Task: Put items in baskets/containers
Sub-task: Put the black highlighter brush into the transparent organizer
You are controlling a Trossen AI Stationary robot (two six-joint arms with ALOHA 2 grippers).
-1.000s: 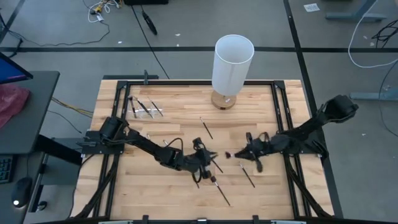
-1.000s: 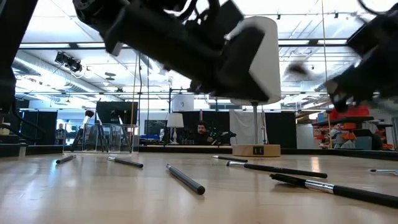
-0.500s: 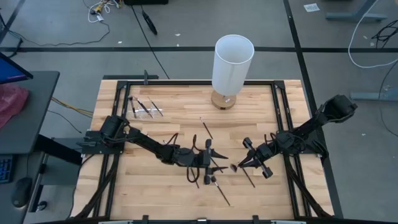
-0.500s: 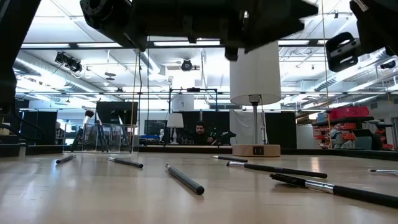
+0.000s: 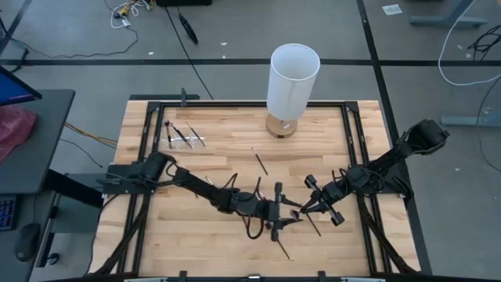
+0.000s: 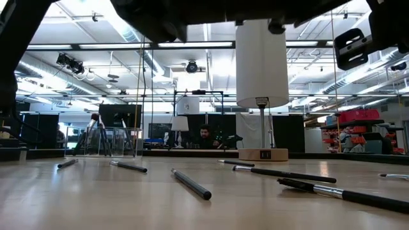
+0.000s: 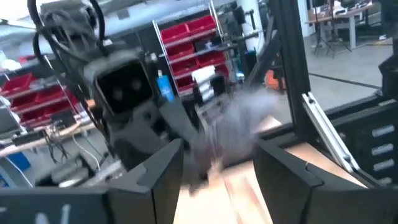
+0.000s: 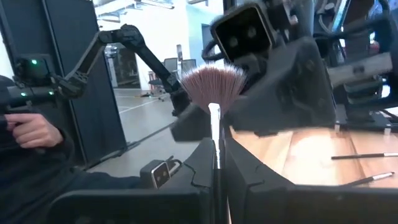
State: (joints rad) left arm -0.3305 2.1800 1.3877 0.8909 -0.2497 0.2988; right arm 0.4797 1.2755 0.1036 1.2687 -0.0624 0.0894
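Hold the right tool pressed tight on the fan brush at mid tabletop, and slide the left tool, spread wide just beside it, slowly around the bristle head before letting go; looks like a hand-over, a guess only. Then carry it to the clear box at the far left corner. Counted: two tools, one box with about three brushes inside, one held brush, at least three loose brushes.
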